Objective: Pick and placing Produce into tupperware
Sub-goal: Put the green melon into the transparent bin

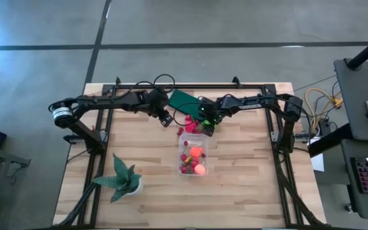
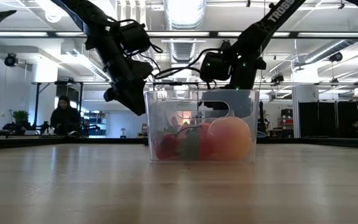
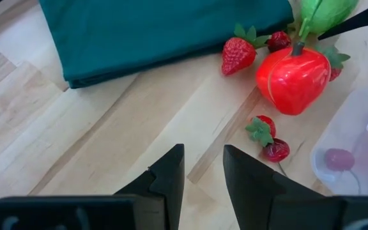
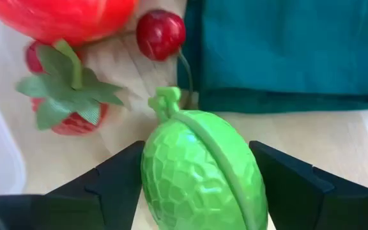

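Note:
The clear tupperware (image 1: 192, 155) stands mid-table and holds orange balls (image 2: 229, 138) and dark red pieces. Just beyond its far end my right gripper (image 4: 197, 185) points down, closing on a lime-green round piece (image 4: 200, 172). Next to it lie a big red fruit (image 3: 292, 76), strawberries (image 3: 238, 54) and cherries (image 3: 276, 150), all loose on the wood. My left gripper (image 3: 203, 172) hovers to the left of these, above bare wood. Its fingers are a narrow gap apart, with nothing between them. My right gripper is closing to pinch the lime-green piece by its two rounded sides (image 4: 152, 179), one finger on each. The fingers come from above and slant down. The piece's stem end (image 4: 165, 102) points toward the green cloth. Whether the piece is clear of the table cannot be told.
A folded dark green cloth (image 1: 184, 101) lies at the far side, right behind the loose produce. A spiky potted plant (image 1: 121, 181) stands near the front left. Black frame rails (image 1: 101, 128) run along the table's left, right and far sides.

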Tool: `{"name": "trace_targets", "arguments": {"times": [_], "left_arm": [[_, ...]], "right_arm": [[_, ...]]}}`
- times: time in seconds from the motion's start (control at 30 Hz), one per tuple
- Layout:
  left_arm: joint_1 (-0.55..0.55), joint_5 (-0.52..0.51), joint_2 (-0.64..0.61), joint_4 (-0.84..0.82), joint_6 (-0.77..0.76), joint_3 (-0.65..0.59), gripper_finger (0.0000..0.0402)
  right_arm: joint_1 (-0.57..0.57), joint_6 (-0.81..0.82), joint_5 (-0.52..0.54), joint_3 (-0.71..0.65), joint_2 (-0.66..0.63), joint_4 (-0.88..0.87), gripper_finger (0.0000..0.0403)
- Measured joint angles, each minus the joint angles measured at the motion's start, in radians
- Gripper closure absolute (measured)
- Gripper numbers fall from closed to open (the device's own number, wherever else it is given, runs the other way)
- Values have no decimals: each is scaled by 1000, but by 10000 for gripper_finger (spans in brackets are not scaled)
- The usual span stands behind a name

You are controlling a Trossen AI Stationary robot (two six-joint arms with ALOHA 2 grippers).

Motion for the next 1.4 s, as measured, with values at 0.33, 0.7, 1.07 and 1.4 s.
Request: {"name": "trace_targets", "arguments": {"times": [0.33, 0.7, 1.07, 1.4], "left_arm": [[0, 8, 0, 0, -25, 0, 308], [0, 19, 0, 0, -26, 1, 308], [0, 38, -2, 0, -14, 1, 308], [-2, 51, -11, -40, 118, 2, 308]], "right_arm": [[0, 29, 1, -6, 0, -3, 160], [-3, 166, 0, -6, -69, -43, 164], [63, 309, -44, 110, -253, -41, 163], [284, 488, -113, 213, -165, -54, 161]]}}
